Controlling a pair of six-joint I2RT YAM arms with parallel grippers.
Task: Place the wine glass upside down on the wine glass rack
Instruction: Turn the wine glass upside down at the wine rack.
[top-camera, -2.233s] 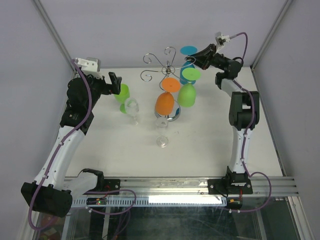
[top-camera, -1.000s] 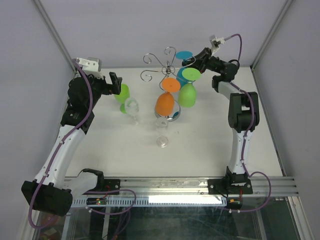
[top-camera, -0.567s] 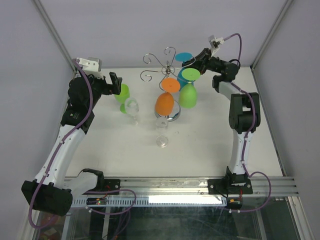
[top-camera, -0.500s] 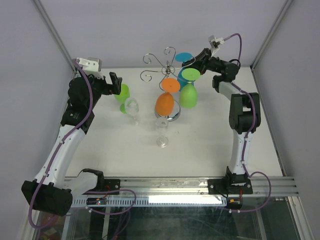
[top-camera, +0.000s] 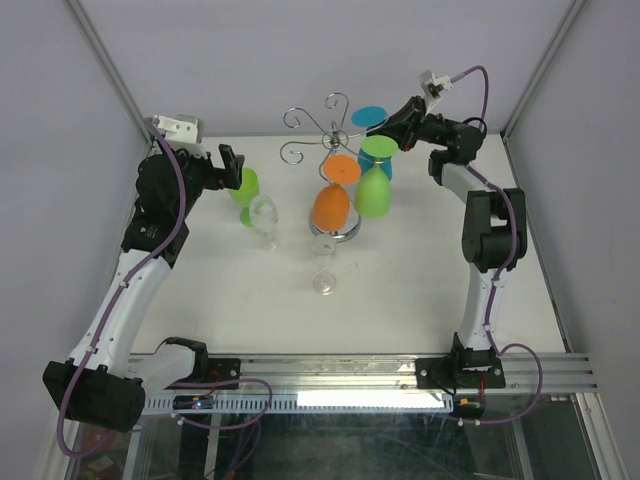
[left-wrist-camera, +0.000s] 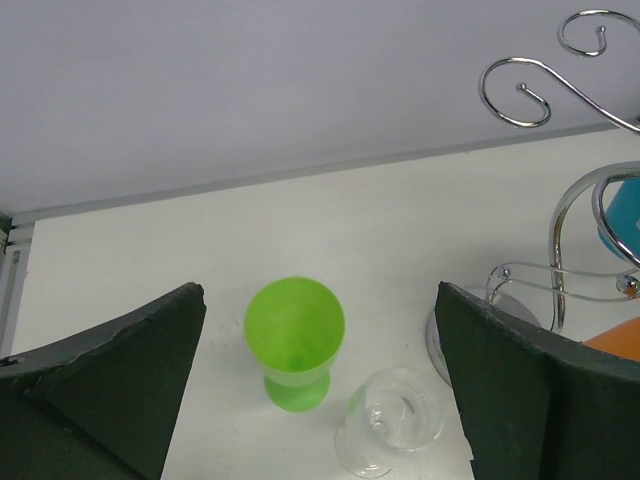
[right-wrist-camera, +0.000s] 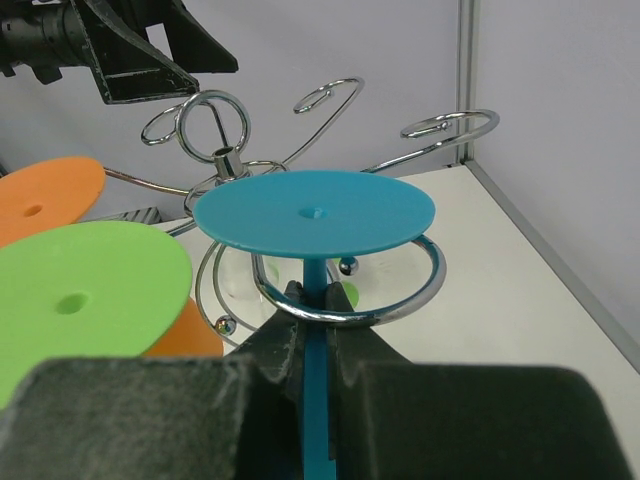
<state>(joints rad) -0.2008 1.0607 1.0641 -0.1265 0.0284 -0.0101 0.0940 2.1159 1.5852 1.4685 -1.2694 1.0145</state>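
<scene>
The chrome wine glass rack (top-camera: 318, 128) stands at the back centre; its scrolls show in the right wrist view (right-wrist-camera: 222, 155). An orange glass (top-camera: 330, 205) and a green glass (top-camera: 374, 188) hang upside down on it. My right gripper (right-wrist-camera: 316, 302) is shut on the stem of an inverted blue wine glass (right-wrist-camera: 314, 212), whose stem sits inside a scroll ring (right-wrist-camera: 345, 280); it also shows in the top view (top-camera: 373, 118). My left gripper (top-camera: 228, 165) is open above an upright green glass (left-wrist-camera: 294, 334) and a clear glass (left-wrist-camera: 395, 418).
A second clear glass (top-camera: 323, 263) stands upright in front of the rack base (top-camera: 340, 235). Enclosure walls and posts lie close behind the rack and to both sides.
My right gripper has carried the blue glass from beside the rack into a scroll ring, then shifted slightly. The left arm has not moved.
</scene>
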